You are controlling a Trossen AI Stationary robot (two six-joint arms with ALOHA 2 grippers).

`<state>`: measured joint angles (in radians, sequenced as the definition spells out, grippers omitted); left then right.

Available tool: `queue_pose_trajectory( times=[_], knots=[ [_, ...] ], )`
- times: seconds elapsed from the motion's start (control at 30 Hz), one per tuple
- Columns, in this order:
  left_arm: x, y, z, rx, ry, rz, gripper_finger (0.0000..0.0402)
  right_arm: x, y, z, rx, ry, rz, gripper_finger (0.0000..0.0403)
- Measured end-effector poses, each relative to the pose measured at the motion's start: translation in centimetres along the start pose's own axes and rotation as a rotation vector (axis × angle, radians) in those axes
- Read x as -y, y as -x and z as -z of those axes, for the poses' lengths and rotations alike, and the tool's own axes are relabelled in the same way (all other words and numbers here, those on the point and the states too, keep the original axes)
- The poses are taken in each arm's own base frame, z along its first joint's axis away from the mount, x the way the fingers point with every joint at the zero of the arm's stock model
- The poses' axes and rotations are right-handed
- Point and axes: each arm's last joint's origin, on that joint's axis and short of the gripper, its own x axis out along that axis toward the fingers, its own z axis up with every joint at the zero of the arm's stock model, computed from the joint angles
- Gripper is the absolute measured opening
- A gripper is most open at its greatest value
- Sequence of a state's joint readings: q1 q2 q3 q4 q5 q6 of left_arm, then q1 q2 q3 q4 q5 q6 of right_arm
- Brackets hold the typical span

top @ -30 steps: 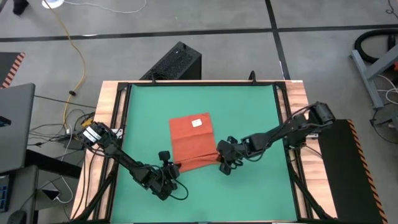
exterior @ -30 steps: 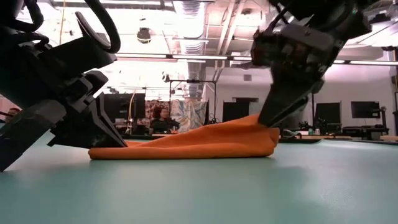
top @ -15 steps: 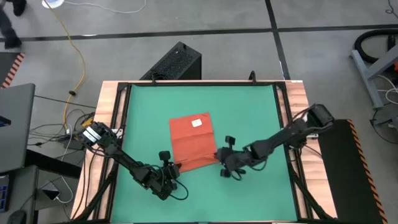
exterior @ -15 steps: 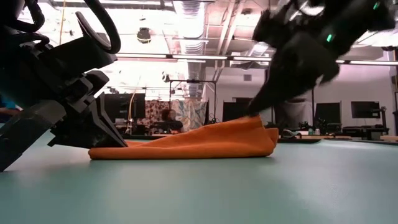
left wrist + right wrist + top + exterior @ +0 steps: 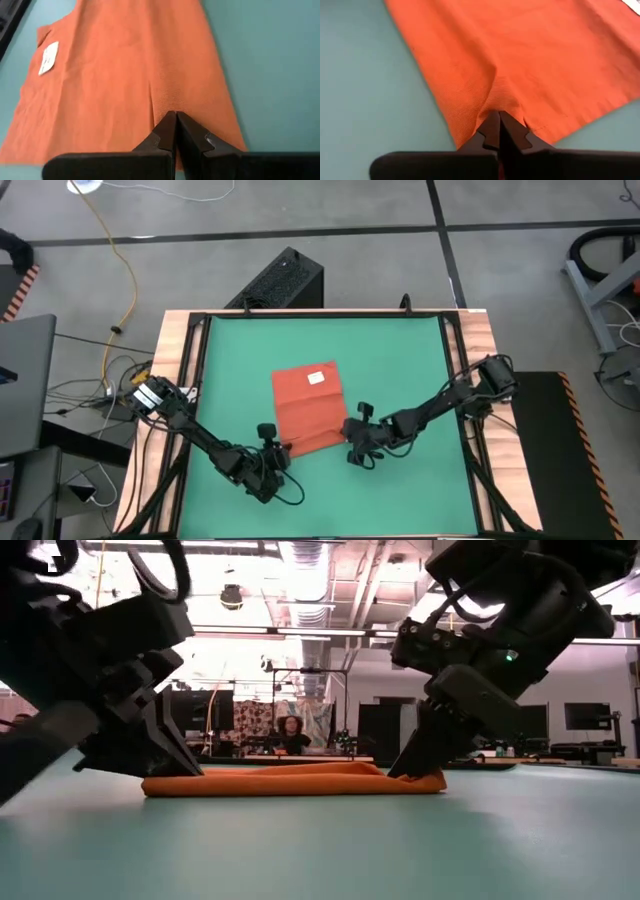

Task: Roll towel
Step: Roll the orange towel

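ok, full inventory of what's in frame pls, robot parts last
towel: 1, orange-red, lying flat near the middle of the mat
tag: 1, white, on the towel near its far edge
mat: 1, green, covering the tabletop
table frame: 1, light wood, around the mat
black box: 1, on the floor behind the table
yellow cable: 1, on the floor at far left
left gripper: 1, dark, shut on the towel's near left corner
right gripper: 1, dark, shut on the towel's near right corner

overhead, table-level, two close wrist views
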<state>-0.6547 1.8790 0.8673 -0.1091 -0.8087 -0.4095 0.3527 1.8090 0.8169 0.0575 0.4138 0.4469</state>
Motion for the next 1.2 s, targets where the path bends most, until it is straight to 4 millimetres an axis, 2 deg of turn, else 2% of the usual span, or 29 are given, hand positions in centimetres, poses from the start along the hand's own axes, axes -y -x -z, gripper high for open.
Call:
queue_pose_trajectory(
  times=[0.1, 0.2, 0.33, 0.43, 0.6, 0.73, 0.8, 0.93, 1.1, 1.2],
  knots=[
    [-0.2, 0.8, -1.0, 0.006, -0.037, 0.004, 0.0000, 0.0, -0.4, 0.4, -0.023, -0.019, 0.008, 0.0024],
    [-0.5, 2.2, -2.2, 0.087, -0.012, -0.055, 0.0000, -0.2, -0.4, 0.6, -0.029, -0.023, 0.006, 0.0025],
    [-0.5, 4.2, -2.6, 0.191, 0.035, -0.132, 0.0000, -0.4, -0.3, 0.8, -0.032, -0.021, 0.005, 0.0023],
    [0.0, 4.6, -1.7, 0.298, 0.172, -0.155, 0.0000, -0.5, -0.3, 0.9, -0.027, -0.024, 0.005, 0.0023],
    [0.7, 3.4, 1.5, 0.385, 0.236, -0.067, 0.0000, -0.5, -0.3, 0.9, -0.018, -0.056, 0.014, 0.0024],
    [0.6, 2.9, 3.1, 0.377, 0.103, -0.009, 0.0000, -0.6, -0.3, 0.8, -0.011, -0.061, 0.010, 0.0023],
    [0.7, 3.0, 3.1, 0.378, 0.018, 0.002, 0.0001, -0.6, -0.3, 0.8, -0.011, -0.065, 0.009, 0.0023],
    [1.6, 3.8, 2.4, 0.405, -0.269, 0.045, 0.0017, -0.6, -0.3, 0.8, -0.011, -0.076, 0.009, 0.0024],
    [1.6, 3.3, 1.8, 0.400, -0.311, 0.132, 0.0071, -0.6, -0.3, 0.9, -0.013, -0.075, 0.007, 0.0023],
    [1.2, 2.8, 1.8, 0.376, -0.310, 0.120, 0.0116, -0.6, -0.3, 0.9, -0.014, -0.075, 0.005, 0.0023]
  ],
)
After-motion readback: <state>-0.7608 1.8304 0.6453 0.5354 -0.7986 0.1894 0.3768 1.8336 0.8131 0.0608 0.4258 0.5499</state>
